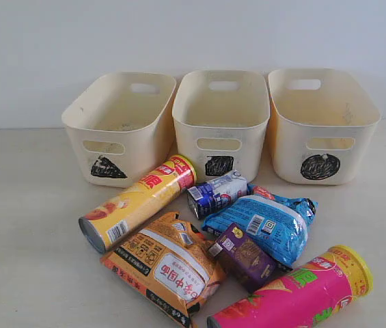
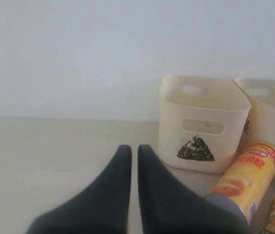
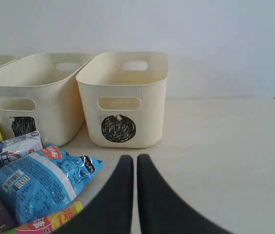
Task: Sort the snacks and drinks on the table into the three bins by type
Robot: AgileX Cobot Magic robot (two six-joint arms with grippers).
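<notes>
The left fingers and right fingers are clenched on nothing. The snacks and drinks lie jumbled at lower centre on the surface. The three bins stand empty along the top, marks facing forward, ready for sorting.

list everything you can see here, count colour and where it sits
bins: 3, cream, back row; triangle bin left, square bin middle, circle bin right
chip tubes: 2, lying down; yellow tube before the left two bins, pink tube front right
bags: 2; orange bag front, blue bag right of centre
cartons: 2; blue-and-white carton before the square bin, purple carton beside the orange bag
table: 1, pale beige
end effectors: 2, black, shut, empty; left end effector, right end effector
</notes>
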